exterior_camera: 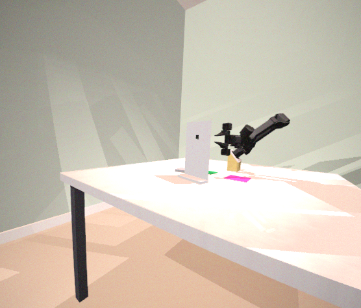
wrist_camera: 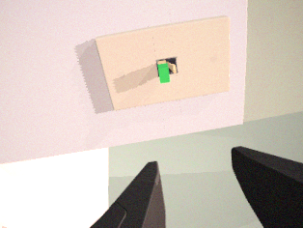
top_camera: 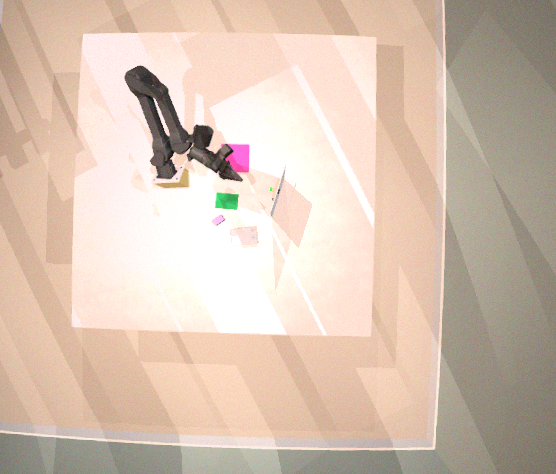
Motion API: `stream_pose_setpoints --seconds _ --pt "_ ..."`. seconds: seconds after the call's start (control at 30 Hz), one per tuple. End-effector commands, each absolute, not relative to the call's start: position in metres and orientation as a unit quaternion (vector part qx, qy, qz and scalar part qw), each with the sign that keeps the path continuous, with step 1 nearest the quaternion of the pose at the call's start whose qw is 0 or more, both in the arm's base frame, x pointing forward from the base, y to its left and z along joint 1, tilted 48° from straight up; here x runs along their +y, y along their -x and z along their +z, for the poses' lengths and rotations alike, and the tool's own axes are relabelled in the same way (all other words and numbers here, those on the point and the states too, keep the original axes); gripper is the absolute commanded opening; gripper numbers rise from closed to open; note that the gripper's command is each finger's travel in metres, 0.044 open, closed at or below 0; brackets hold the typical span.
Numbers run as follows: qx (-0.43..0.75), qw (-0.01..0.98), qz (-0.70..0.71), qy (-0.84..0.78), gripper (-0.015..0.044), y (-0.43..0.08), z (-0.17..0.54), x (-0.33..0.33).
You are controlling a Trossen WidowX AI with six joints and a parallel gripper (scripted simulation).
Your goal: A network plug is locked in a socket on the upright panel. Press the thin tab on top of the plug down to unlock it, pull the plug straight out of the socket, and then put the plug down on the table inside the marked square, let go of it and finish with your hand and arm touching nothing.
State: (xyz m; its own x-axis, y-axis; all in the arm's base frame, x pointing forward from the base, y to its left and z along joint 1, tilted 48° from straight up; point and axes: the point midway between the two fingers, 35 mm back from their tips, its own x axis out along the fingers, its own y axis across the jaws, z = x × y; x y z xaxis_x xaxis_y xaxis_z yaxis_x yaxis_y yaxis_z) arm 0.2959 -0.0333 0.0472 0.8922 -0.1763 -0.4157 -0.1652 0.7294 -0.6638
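The upright panel (top_camera: 278, 192) (exterior_camera: 198, 154) (wrist_camera: 43, 53) bears a tan socket plate (wrist_camera: 205, 43). The plug's green tab (top_camera: 270, 189) (wrist_camera: 164, 73) stands out from the dark socket opening, with a little of the tan plug body beside it; the plug sits in the socket. Whether it is locked cannot be told. My gripper (top_camera: 241, 179) (exterior_camera: 215, 138) (wrist_camera: 195, 164) is partly open and empty, in front of the panel and apart from it. In the wrist view the plug appears above the fingertips and left of their middle. A magenta square (top_camera: 240, 158) (exterior_camera: 237, 179) lies flat on the table.
A green rectangle (top_camera: 226, 201) (exterior_camera: 212, 172) lies on the table beside the arm's yellow base block (top_camera: 180, 180) (exterior_camera: 233, 164). A small purple block (top_camera: 218, 220) and a pale flat block (top_camera: 246, 235) (exterior_camera: 179, 169) lie farther from the magenta square, beyond the green rectangle.
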Motion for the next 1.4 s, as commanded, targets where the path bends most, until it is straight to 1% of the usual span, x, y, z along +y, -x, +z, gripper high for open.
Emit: stream_pose_setpoints --seconds 0.0,0.5,1.37 --pt "0.232 0.899 -0.005 0.372 0.0156 -0.304 0.047 -0.034" --pt "0.23 0.899 -0.006 0.372 0.0156 -0.35 0.035 -0.034" --pt "0.229 0.9 -0.006 0.372 0.0156 -0.386 0.028 -0.035"
